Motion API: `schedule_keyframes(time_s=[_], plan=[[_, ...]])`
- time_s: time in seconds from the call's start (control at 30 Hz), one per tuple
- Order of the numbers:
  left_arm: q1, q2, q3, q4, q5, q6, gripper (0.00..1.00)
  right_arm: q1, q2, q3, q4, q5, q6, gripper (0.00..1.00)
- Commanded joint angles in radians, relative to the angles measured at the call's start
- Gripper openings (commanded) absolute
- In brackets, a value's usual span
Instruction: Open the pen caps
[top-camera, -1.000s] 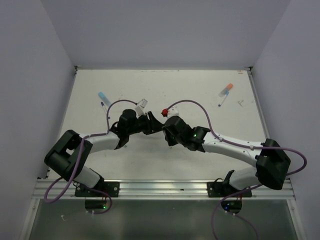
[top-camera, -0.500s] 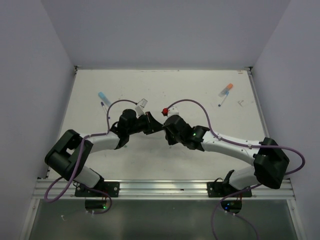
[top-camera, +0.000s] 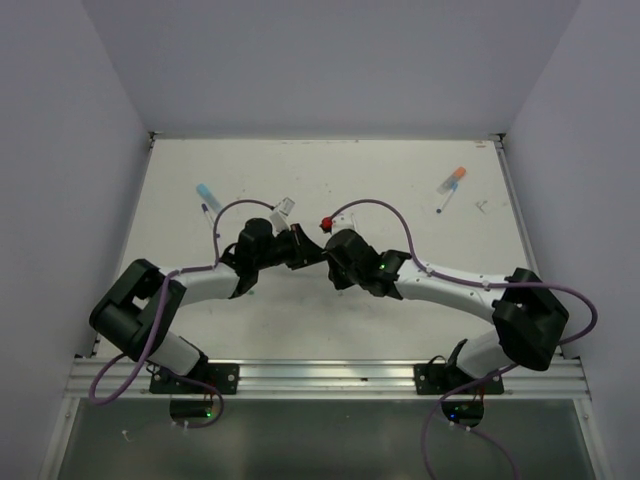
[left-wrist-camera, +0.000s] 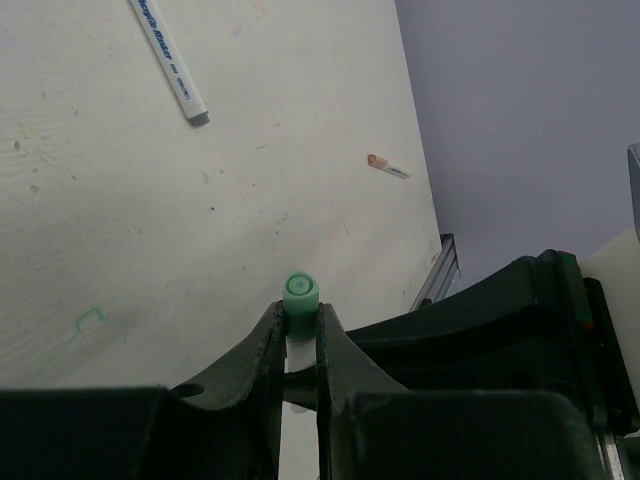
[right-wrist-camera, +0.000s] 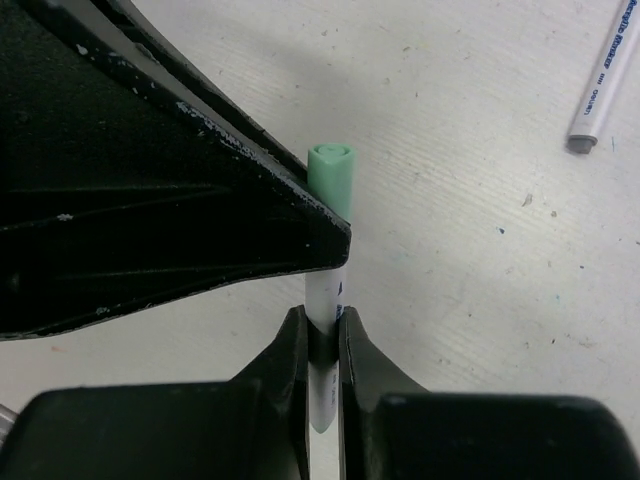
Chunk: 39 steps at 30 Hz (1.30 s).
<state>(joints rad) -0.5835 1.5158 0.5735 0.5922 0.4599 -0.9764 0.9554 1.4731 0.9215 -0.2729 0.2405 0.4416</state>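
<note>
Both grippers meet over the middle of the table. My left gripper (top-camera: 306, 252) (left-wrist-camera: 298, 318) is shut on a small green pen cap (left-wrist-camera: 300, 297), which pokes out past its fingertips. The cap also shows in the right wrist view (right-wrist-camera: 332, 177). My right gripper (top-camera: 328, 260) (right-wrist-camera: 322, 332) is shut on the same pen's white barrel (right-wrist-camera: 326, 295), just below the left finger. The cap sits on the end of the barrel. A light blue capped marker (top-camera: 207, 194) lies at the far left. An orange capped marker (top-camera: 453, 181) lies at the far right.
A white pen (left-wrist-camera: 168, 58) (right-wrist-camera: 604, 78) lies on the table beyond the grippers and also shows in the top view (top-camera: 284, 209). A small red piece (top-camera: 326, 222) sits by the right arm's cable. A small orange-tipped scrap (left-wrist-camera: 387, 166) lies further off. Walls enclose the table on three sides.
The right arm's forearm and elbow have shifted a little to the left. The left gripper has closed and the right one stays closed on the same pen at the same spot.
</note>
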Motion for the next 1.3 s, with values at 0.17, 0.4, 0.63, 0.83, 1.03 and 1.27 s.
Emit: schedule_keyframes(time_s=[0.17,0.4,0.63,0.83,1.03,1.27], plan=[[0.039,-0.031,0.032,0.004,0.009,-0.086,0.00,0.032,-0.002,-0.024,0.008,0.159,-0.012,0.00],[0.132,-0.048,0.019,-0.002,-0.052,-0.199,0.00,0.106,-0.031,-0.046,-0.058,0.537,-0.021,0.00],[0.166,-0.092,-0.043,0.203,-0.049,-0.142,0.00,0.010,-0.046,-0.096,0.075,0.161,-0.080,0.00],[0.169,-0.158,-0.136,0.495,0.035,-0.099,0.00,-0.153,-0.086,-0.202,0.369,-0.510,0.002,0.00],[0.168,-0.169,-0.090,0.503,0.132,-0.039,0.00,-0.207,-0.059,-0.213,0.501,-0.797,0.115,0.00],[0.169,-0.212,-0.055,0.374,0.096,0.010,0.00,-0.225,-0.046,-0.210,0.450,-0.798,0.112,0.00]])
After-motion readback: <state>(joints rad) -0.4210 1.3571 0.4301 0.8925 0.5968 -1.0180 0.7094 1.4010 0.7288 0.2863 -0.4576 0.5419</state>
